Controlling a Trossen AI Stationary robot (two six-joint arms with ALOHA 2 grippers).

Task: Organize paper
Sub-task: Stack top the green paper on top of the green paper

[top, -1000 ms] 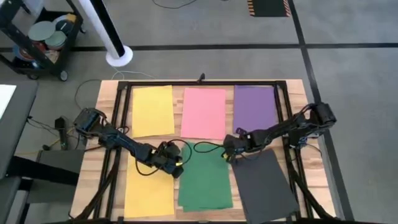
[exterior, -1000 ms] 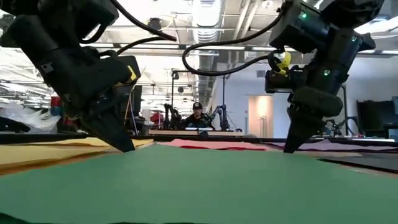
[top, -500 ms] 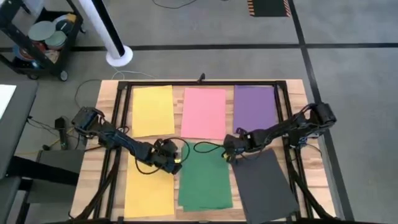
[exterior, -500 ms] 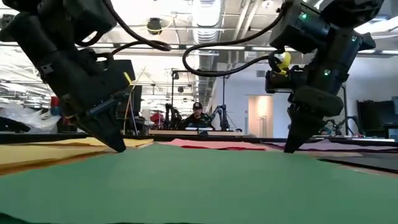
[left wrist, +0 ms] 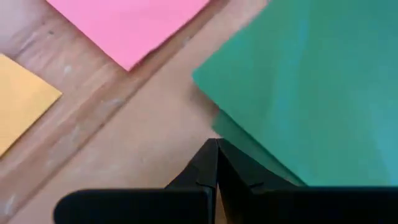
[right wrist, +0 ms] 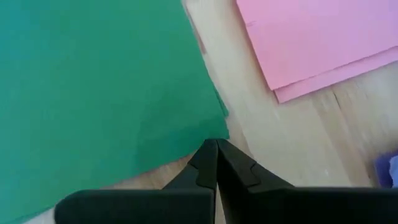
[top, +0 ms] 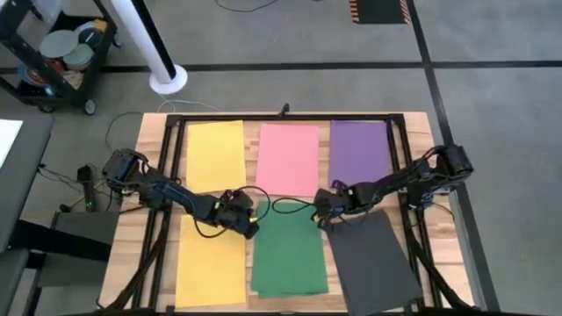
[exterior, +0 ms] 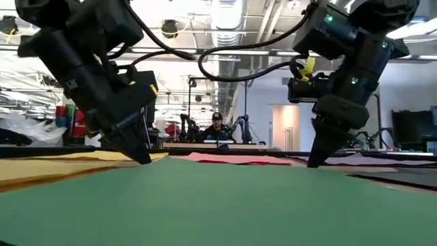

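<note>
Green paper [top: 290, 259] lies between both closed, empty grippers, left [top: 251, 230]; right [top: 322, 221]; pink paper [top: 287, 159] beyond; black paper [top: 374, 260] seemingly beside the right.

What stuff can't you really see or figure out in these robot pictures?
- Whether the left tool presses the green paper or only the wood beside it: in the left wrist view its shut tips hide the contact.
- How many green sheets lie stacked: the left wrist view shows a second edge, the rest is covered.
- The black paper: only a thin sliver in the low view.
- The person in the room behind: too small.
</note>
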